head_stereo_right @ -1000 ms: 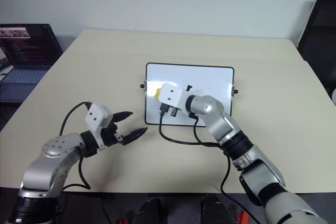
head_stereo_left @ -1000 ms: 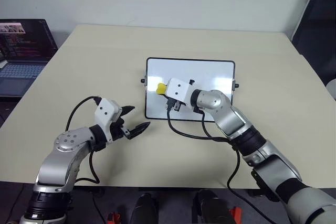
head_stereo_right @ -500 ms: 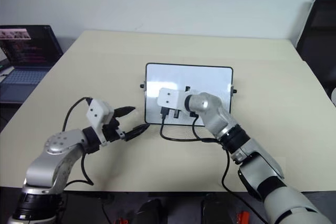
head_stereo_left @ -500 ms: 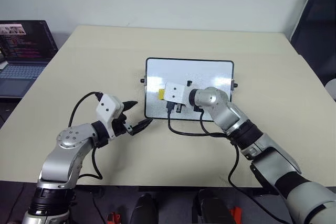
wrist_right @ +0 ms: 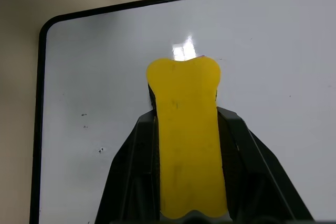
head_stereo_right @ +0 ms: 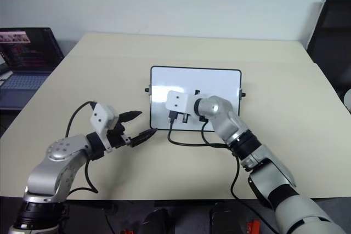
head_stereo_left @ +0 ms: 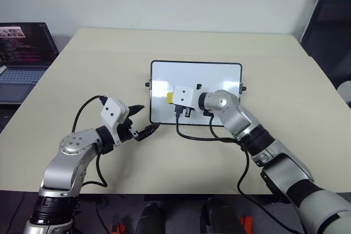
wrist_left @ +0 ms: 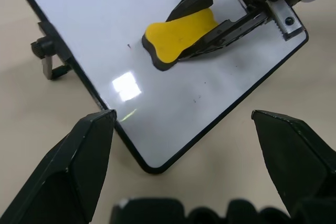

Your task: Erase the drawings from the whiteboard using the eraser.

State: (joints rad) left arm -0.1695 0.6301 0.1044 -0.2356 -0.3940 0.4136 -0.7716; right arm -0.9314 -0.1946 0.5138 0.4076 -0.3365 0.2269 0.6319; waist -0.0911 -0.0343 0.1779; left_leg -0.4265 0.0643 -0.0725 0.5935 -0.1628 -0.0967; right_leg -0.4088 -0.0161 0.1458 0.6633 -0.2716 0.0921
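Observation:
The whiteboard (head_stereo_left: 219, 78) lies flat in the middle of the beige table. My right gripper (wrist_right: 186, 114) is shut on the yellow eraser (head_stereo_left: 169, 98), whose black side presses against the board's left half. In the left wrist view the eraser (wrist_left: 181, 36) rests flat on the white surface. My left gripper (head_stereo_left: 143, 120) is open, its fingers straddling the board's near left corner (wrist_left: 149, 167) with nothing between them. The drawings are out of view; a few tiny dark specks (wrist_right: 100, 150) dot the board.
An open laptop (head_stereo_left: 24, 47) stands on a lower surface to the far left. A dark chair (head_stereo_left: 329, 20) is at the back right. The right wrist's black cable (head_stereo_left: 197, 138) loops onto the table (head_stereo_left: 109, 64) just before the board.
My right wrist has rolled a little and the eraser has slid slightly toward the board's near edge. The left gripper stays by the board's corner.

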